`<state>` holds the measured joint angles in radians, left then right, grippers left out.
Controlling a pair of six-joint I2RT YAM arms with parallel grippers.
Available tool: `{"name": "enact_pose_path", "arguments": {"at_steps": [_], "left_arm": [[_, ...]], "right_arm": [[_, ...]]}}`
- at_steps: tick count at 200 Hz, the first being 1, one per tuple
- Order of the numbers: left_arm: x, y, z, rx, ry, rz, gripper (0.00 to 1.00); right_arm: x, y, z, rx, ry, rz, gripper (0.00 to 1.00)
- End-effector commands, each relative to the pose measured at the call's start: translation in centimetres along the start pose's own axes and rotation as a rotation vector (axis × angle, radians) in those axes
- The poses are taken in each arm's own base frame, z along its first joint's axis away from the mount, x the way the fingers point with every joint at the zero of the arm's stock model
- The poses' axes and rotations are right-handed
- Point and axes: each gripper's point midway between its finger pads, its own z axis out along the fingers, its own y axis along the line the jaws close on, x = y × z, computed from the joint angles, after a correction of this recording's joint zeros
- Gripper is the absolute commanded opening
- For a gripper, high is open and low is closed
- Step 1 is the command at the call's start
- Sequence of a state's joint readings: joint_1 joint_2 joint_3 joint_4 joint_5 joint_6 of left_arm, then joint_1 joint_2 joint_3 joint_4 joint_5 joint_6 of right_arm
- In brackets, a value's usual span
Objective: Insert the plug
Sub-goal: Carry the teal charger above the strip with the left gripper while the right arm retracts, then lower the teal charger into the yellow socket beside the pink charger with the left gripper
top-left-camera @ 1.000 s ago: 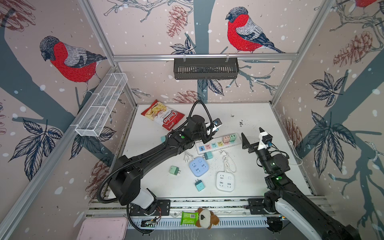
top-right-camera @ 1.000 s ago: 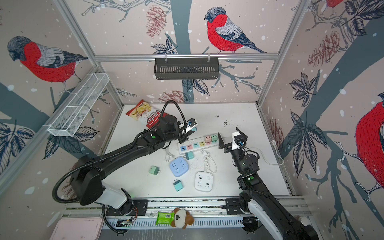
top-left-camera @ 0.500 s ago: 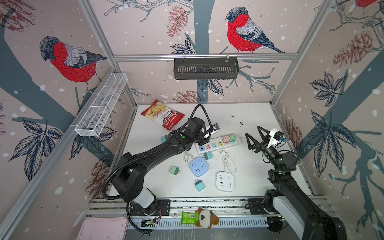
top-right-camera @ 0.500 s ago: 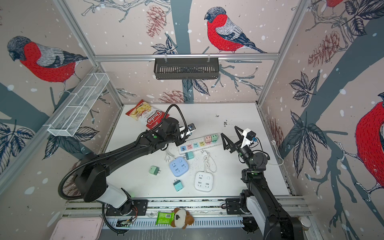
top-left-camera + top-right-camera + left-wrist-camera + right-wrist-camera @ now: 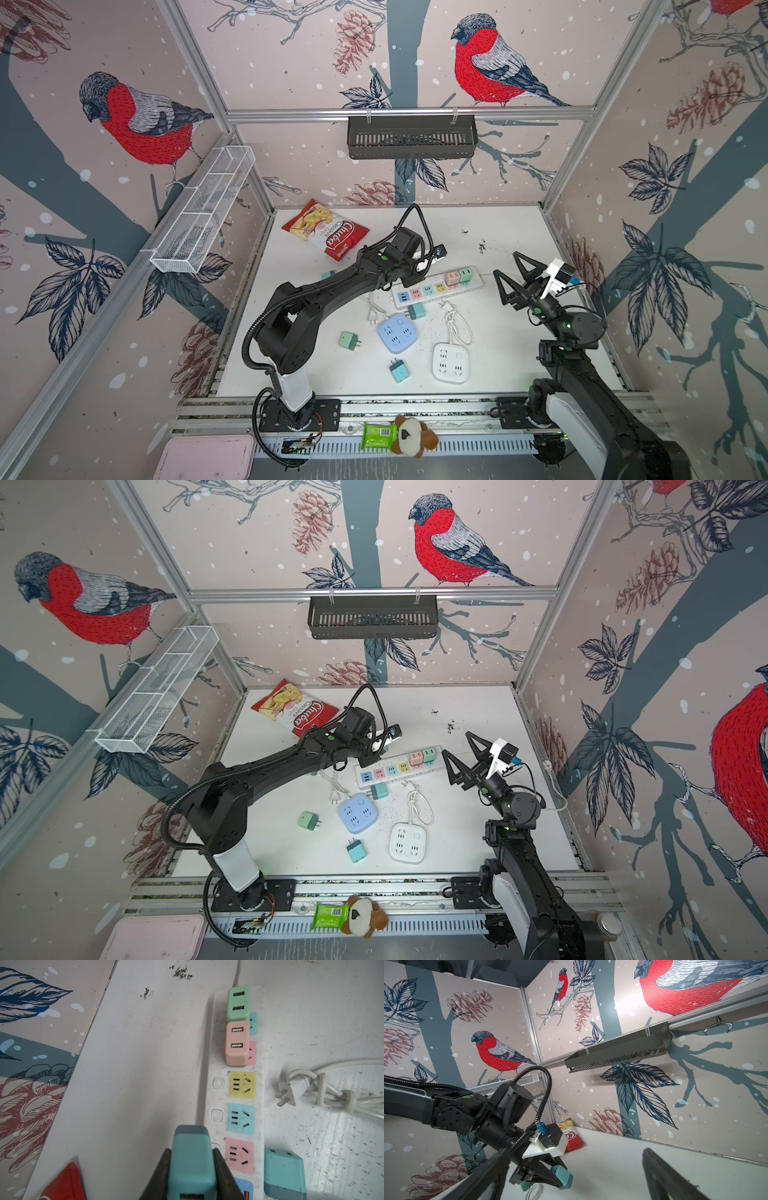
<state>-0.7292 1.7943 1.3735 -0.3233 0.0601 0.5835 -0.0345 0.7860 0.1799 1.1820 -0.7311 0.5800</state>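
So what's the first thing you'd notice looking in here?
Probably the big red birds painted on the walls. Then the left gripper, shut on a teal plug right by the colourful power strip in the middle. On the right, the right gripper hangs wide open, holding nothing.

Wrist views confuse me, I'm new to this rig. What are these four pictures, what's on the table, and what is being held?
Two black robot arms with two-finger grippers work over a white table. Both top views look down from two overhead cameras, and each wrist view comes from a camera riding on an arm. The left wrist view looks along the left gripper, shut on a teal plug close to the power strip, which carries a pink plug and a green plug. The right gripper is open and empty. Also lying there: a chips bag, a blue socket cube, a white socket cube, loose plugs and cords.
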Motion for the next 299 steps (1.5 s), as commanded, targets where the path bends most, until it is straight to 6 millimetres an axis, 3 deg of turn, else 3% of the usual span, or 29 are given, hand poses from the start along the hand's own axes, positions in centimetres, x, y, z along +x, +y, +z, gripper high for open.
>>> {"name": "enact_pose_path", "arguments": {"at_steps": [1, 83, 133, 227, 299], "left_arm": [[0.8, -1.1, 0.5, 0.039, 0.052, 0.038, 0.0], [-0.9, -2.7, 2.0, 0.088, 0.054, 0.107, 0.0], [-2.2, -4.5, 4.1, 0.157, 0.067, 0.097, 0.0], [-1.2, -6.0, 6.8, 0.215, 0.121, 0.044, 0.0], [-0.3, -5.3, 7.3, 0.212, 0.263, -0.033, 0.0]], "right_arm": [[-0.7, 0.3, -0.1, 0.001, -0.026, -0.008, 1.0], [-0.6, -1.2, -1.2, 0.15, -0.019, -0.088, 1.0], [-0.5, -0.6, -1.5, 0.148, -0.023, -0.138, 1.0], [0.1, -0.2, -0.9, 0.136, 0.005, -0.15, 1.0], [0.1, -0.2, -1.0, 0.148, 0.006, -0.154, 1.0]]}}
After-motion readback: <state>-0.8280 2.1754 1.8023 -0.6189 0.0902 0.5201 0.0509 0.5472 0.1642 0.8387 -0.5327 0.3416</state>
